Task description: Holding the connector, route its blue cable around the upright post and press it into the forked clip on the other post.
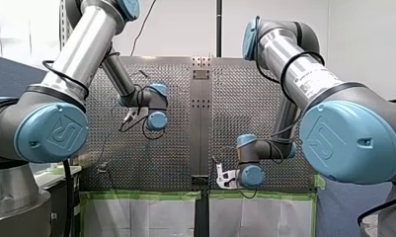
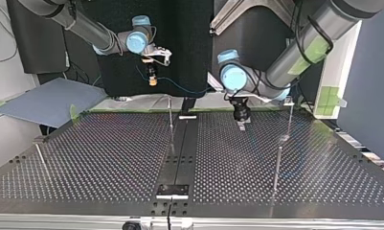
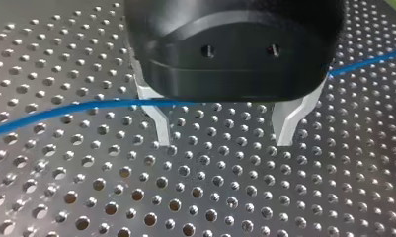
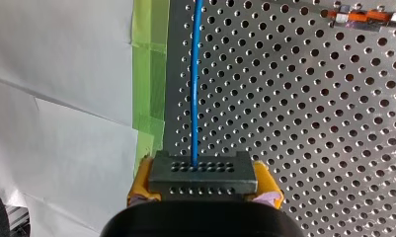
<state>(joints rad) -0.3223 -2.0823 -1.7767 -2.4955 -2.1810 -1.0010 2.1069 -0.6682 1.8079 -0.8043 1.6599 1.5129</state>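
Observation:
My right gripper (image 4: 204, 191) is shut with its yellow pads on a grey perforated connector (image 4: 203, 177). The blue cable (image 4: 194, 79) leaves the connector's face and runs straight ahead over the perforated table. In the top view that gripper (image 2: 152, 75) hangs above the table's far edge, and the cable (image 2: 180, 89) trails toward my left arm. My left gripper (image 3: 225, 140) stands open just above the plate, metal fingers (image 3: 161, 129) apart and nothing between them. The cable (image 3: 62, 111) passes behind those fingers, under the gripper body. Thin upright posts (image 2: 171, 117) (image 2: 277, 167) rise from the table.
Another thin post (image 2: 290, 112) stands near my left gripper (image 2: 241, 122) and a leaning one (image 2: 41, 158) at the top view's left. An orange fitting (image 4: 368, 17) lies ahead of my right gripper. Green tape (image 4: 148, 69) lines the table edge. A dark rail (image 2: 182, 153) runs down the middle.

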